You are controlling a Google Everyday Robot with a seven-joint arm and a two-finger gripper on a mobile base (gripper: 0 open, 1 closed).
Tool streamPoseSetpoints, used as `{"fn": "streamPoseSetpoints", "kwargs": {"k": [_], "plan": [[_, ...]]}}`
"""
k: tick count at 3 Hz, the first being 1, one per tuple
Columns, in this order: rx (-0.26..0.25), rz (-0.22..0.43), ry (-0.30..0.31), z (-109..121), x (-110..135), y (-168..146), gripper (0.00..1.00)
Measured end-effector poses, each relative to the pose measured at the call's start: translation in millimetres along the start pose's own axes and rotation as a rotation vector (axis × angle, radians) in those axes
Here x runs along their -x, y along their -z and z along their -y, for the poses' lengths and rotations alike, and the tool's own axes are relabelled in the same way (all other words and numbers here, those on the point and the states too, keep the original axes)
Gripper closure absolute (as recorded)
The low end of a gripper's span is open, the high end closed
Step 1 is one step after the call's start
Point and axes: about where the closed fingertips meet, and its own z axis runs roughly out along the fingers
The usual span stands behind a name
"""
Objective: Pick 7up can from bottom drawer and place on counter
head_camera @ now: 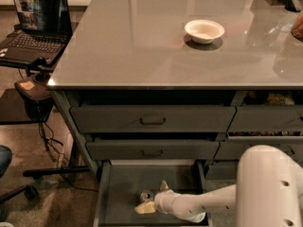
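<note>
The bottom drawer [120, 183] is pulled open below the counter [142, 46]. The 7up can [146, 196] stands upright on the drawer floor, and only its silver top shows clearly. My gripper [153, 197] reaches into the drawer from the right on a white arm. It is open, with one tan fingertip [163, 185] behind the can and the other [144, 208] in front of it. The can sits at the mouth of the jaws, between the fingertips.
A white bowl [204, 30] sits on the counter at the back right. Two shut drawers with bar handles [152, 120] lie above the open one. A laptop [35, 20] on a black stand is at the left, with cables on the floor beneath.
</note>
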Motion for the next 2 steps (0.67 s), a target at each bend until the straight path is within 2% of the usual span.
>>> {"fn": "streamPoseSetpoints", "kwargs": {"k": [1, 2], "plan": [[-0.06, 0.04, -0.011, 10.5, 2.1, -8.8, 0.0], [-0.051, 0.031, -0.04, 12.6, -4.9, -15.5, 0.0]]}}
